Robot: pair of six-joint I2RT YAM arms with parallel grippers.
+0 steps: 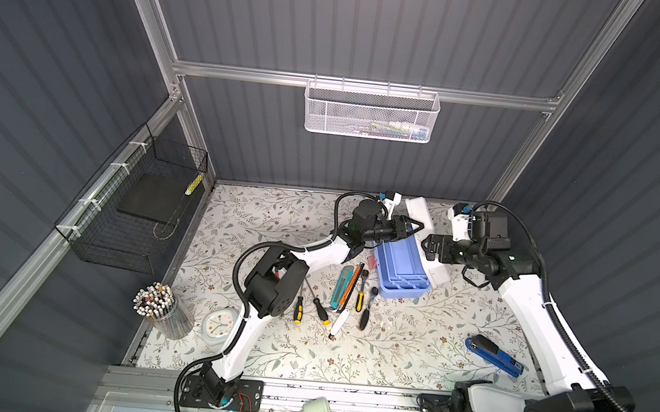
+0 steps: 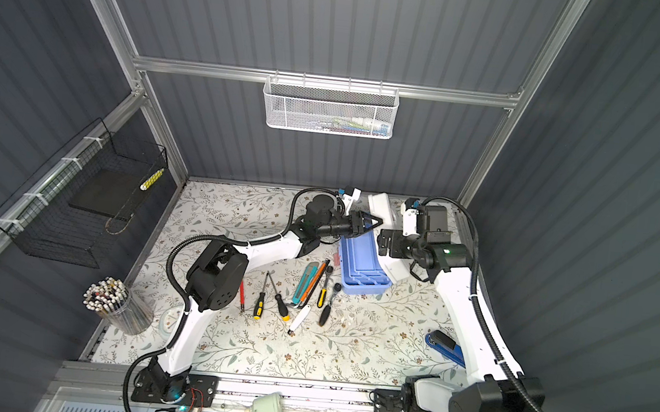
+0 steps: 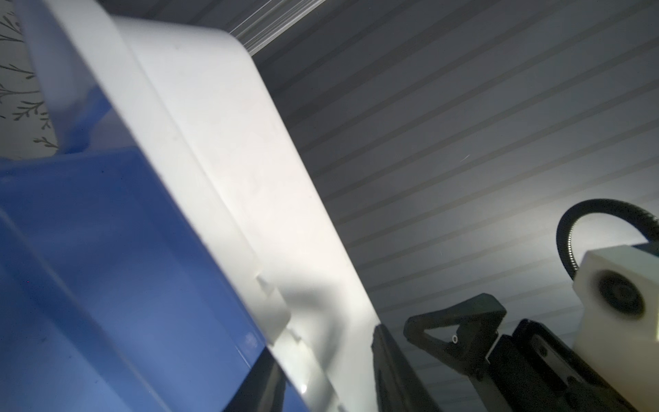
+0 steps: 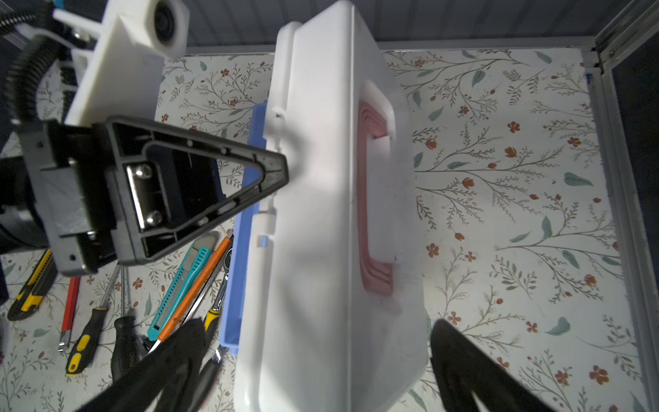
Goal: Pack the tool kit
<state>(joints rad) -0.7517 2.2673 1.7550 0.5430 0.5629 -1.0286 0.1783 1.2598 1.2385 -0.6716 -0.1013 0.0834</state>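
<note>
Tool box [image 1: 398,275]: open on the flowered table [image 1: 277,218], toward the back wall, blue trays exposed. White lid [image 4: 321,214] with pink handle [image 4: 371,199]: raised almost upright along the box's hinge side. Left gripper [image 1: 415,228]: at the box's far end, clamped on the lid's edge, one finger on either side. Right gripper [image 1: 428,248]: just beside the box, facing the lid's outer face, fingers spread wide, nothing held. Loose near the box's open side: teal knife [image 1: 341,285], ratchet [image 1: 370,299], screwdrivers [image 1: 298,310]; yellow-and-black knife farthest from the box. Blue stapler [image 1: 494,354]: well apart from the box, on its lid side.
</note>
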